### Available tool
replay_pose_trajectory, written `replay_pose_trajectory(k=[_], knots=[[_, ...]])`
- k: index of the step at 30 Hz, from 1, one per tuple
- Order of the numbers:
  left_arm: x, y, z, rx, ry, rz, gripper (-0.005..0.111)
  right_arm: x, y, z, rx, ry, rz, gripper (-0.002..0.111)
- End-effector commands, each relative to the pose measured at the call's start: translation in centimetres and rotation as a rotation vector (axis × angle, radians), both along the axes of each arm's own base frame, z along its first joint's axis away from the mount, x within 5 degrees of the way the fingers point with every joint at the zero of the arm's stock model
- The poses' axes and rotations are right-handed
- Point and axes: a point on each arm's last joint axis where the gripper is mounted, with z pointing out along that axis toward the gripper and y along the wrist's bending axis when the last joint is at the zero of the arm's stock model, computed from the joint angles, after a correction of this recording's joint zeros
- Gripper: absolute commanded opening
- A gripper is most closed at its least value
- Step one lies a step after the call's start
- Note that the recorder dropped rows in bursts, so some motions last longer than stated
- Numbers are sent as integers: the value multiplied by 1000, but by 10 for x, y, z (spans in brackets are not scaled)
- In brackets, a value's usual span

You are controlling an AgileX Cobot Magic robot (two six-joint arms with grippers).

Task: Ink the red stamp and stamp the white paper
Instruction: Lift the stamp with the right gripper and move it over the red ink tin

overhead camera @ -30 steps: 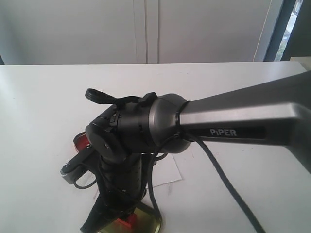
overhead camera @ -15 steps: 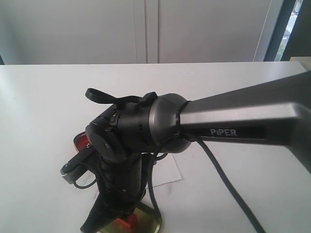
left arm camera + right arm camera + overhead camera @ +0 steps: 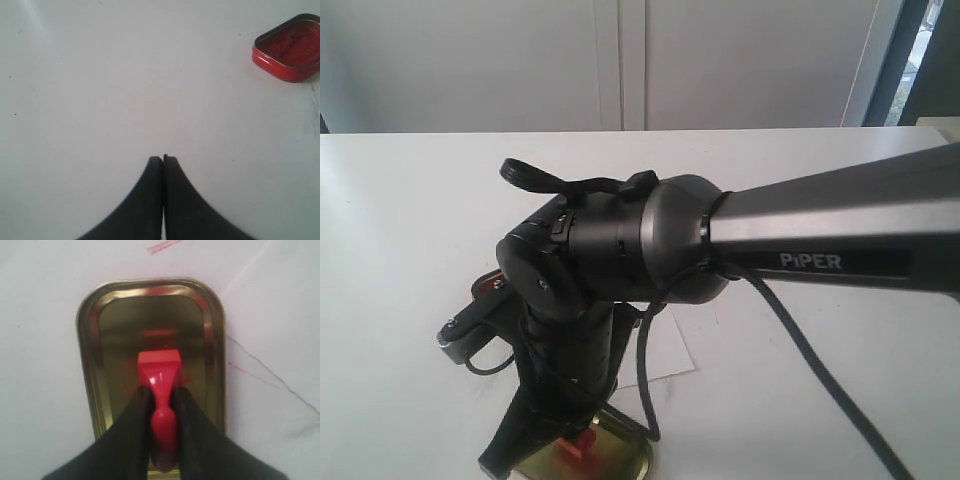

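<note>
At the near edge of the table [image 3: 410,200], the right gripper [image 3: 162,390] points down over the gold lid [image 3: 89,340].

- Right gripper: the fingers are closed a narrow way and clamp the knob handle of the red stamp [image 3: 159,364] from both sides. The handle fills the gap between them.
- Red stamp: it is held upright with its square base downward, over the middle of the lid's inner floor. I cannot tell whether the base touches the floor or hangs just above it. Red smears show on the lid around and beyond the base.
- Exterior view: the right arm [image 3: 820,230] reaches in from the right, across the middle, and bends down at the wrist. It hides most of the work area. The stamp shows only as a small red block between the dark fingers, over the middle of the lid.
- White paper [image 3: 665,355]: it lies flat on the table just behind the lid, largely covered by the arm. One corner and an edge are visible. No imprint can be made out on the visible part.
- Red tin [image 3: 287,50]: it is open with its ink face up. It sits left of the paper and is partly hidden behind the wrist in the exterior view.
- Left gripper [image 3: 163,159]: the fingers are pressed together with nothing between them, over bare table and well apart from the red tin.
</note>
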Motion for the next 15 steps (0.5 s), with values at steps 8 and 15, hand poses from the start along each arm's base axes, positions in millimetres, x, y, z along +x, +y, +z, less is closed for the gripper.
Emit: replay_pose_trajectory(k=[8, 15], knots=[[-1, 0, -3, -5, 11, 3, 0, 3, -6, 29, 51, -49, 17, 0], [-1, 0, -3, -5, 11, 3, 0, 32, -20, 46, 74, -81, -18, 0]])
